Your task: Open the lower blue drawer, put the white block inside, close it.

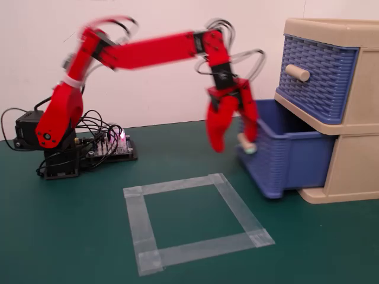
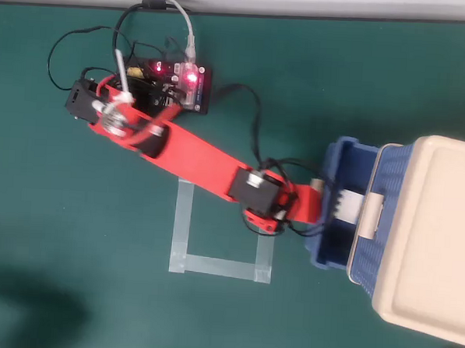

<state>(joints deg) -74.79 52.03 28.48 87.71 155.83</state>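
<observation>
Lower blue basket-weave plastic drawer (image 1: 283, 160) stands pulled out over green table mat (image 1: 71, 236). We see small white studded block (image 2: 346, 202) inside. Red gripper (image 1: 234, 141) unclenched, holding nothing.

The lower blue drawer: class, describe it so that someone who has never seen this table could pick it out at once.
Find the beige cabinet at the right of the fixed view. The lower blue drawer is the bottom one of its two basket-weave drawers. Unlike the upper drawer, which is shut, it is pulled out over the green table, with the red arm's end effector at its front.
</observation>
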